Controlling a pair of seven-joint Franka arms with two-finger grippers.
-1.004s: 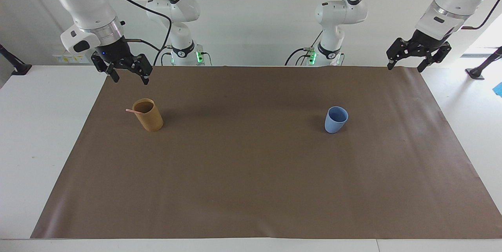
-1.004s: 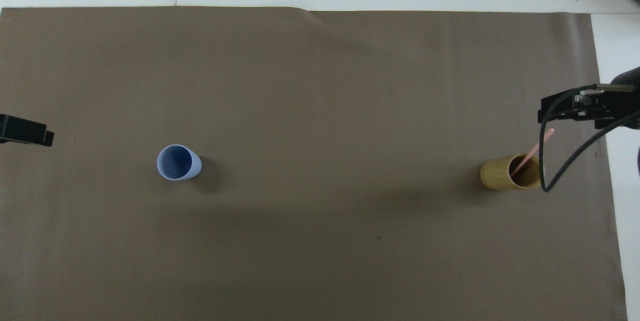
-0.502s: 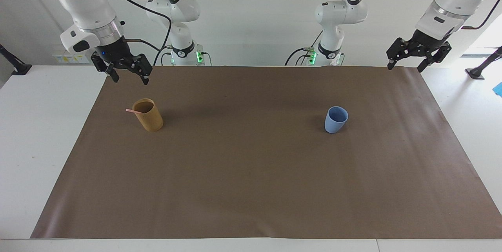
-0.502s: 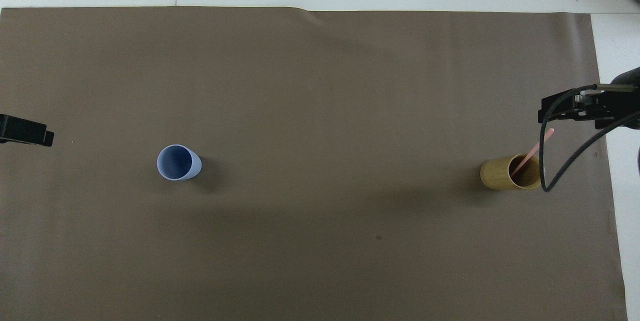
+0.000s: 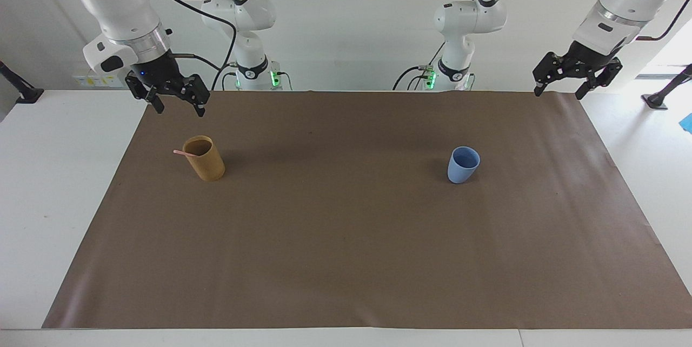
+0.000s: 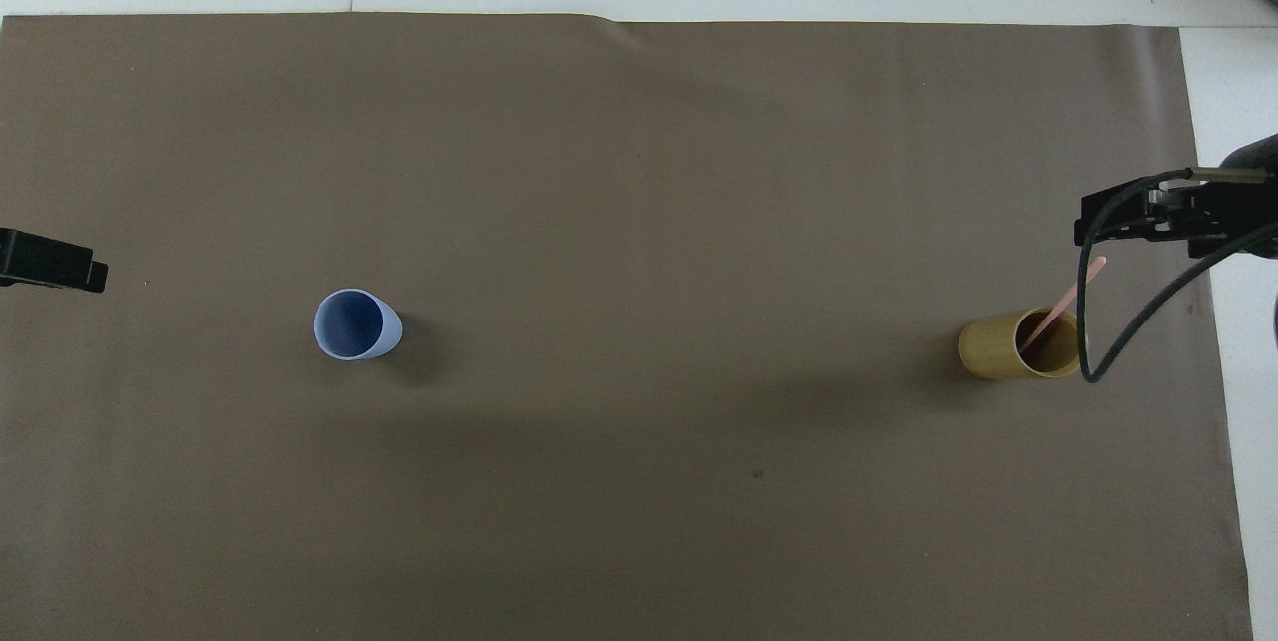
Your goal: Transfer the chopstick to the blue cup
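The light pink chopstick (image 5: 181, 152) (image 6: 1070, 297) stands slanted in a tan cylindrical cup (image 5: 205, 160) (image 6: 998, 349), and its upper end sticks out over the rim. The blue cup (image 5: 463, 165) (image 6: 351, 323) stands upright and empty toward the left arm's end of the table. My right gripper (image 5: 178, 107) hangs open in the air over the mat's edge near the tan cup, touching nothing. My left gripper (image 5: 558, 93) waits open and empty, raised over the mat's edge at the left arm's end.
A brown mat (image 5: 346, 239) covers most of the white table. A black cable (image 6: 1088, 321) from the right arm loops down beside the tan cup. The arms' bases stand at the table's edge.
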